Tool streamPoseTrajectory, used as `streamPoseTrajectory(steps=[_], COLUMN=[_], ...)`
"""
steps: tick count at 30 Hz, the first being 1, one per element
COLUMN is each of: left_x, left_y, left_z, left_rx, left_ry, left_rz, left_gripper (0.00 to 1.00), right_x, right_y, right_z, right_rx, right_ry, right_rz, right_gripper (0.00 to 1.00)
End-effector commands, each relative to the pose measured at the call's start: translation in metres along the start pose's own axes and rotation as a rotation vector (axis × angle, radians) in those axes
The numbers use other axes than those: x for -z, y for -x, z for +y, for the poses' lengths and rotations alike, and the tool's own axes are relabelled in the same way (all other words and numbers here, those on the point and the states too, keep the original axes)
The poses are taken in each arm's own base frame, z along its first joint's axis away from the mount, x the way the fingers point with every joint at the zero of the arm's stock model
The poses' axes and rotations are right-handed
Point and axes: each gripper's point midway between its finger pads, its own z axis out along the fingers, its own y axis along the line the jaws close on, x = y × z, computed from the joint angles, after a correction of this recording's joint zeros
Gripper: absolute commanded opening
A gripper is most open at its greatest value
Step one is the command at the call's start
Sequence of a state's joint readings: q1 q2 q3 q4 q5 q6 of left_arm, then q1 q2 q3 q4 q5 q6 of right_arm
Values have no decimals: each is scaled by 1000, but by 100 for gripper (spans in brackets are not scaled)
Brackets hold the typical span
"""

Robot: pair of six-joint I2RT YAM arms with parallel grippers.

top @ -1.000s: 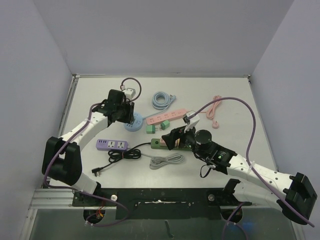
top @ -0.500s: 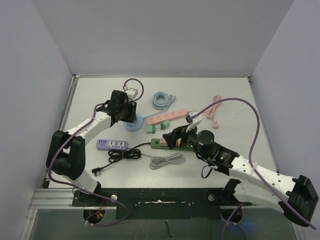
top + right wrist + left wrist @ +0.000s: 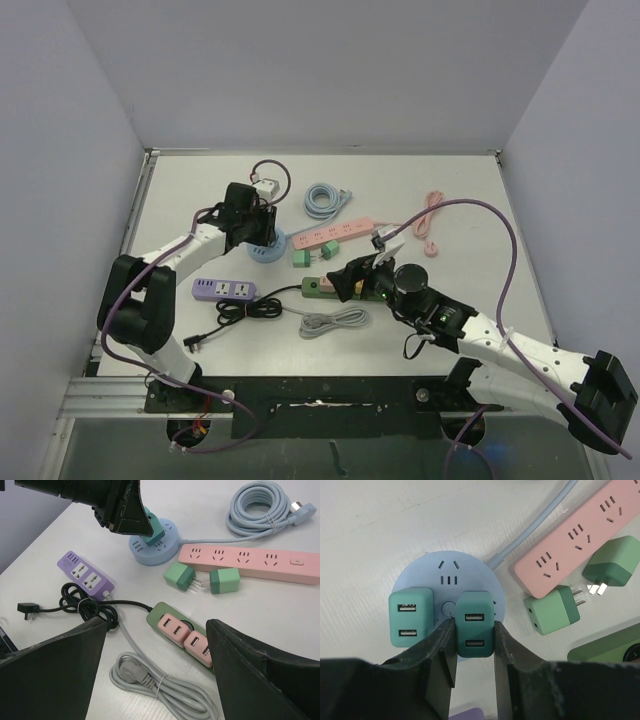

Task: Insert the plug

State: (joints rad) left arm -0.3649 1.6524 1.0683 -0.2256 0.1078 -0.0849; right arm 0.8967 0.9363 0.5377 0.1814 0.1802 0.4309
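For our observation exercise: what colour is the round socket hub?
The hub is pale blue; left wrist view.

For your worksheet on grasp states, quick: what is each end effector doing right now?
Left end effector: closed on the dark green charger.
Right end effector: open, holding nothing.

The left claw (image 3: pixel 472 630) pinches a dark green plug (image 3: pixel 475 611) between its near-closed fingers, while the right claw (image 3: pixel 157 630) hovers with fingers spread wide.
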Motion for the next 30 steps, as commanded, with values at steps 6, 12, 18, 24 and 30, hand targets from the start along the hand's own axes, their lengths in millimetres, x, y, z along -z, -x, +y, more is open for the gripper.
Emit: streamPoseTrajectory(steps=[6, 12, 18, 24, 30], left_x=[-12, -18, -28, -33, -34], left_y=[-5, -26, -70, -107, -133], left_z=[0, 8, 21, 19, 17], left_rx=[-78, -89, -65, -36, -7], left_ry=[17, 84, 156, 152, 134], left_rz=[-15, 118, 361, 506, 616], left_gripper=[8, 6, 0, 0, 0], right_x=[5, 8, 10, 12, 13], right_y=[22, 22, 21, 23, 23], right_z=[0, -2, -5, -6, -7], right_rx=[-21, -19, -18, -16, -16], right_ry=[-5, -14, -23, -30, -34], right_rz=[-94, -96, -98, -103, -103], right_gripper=[83, 83, 83, 83, 83])
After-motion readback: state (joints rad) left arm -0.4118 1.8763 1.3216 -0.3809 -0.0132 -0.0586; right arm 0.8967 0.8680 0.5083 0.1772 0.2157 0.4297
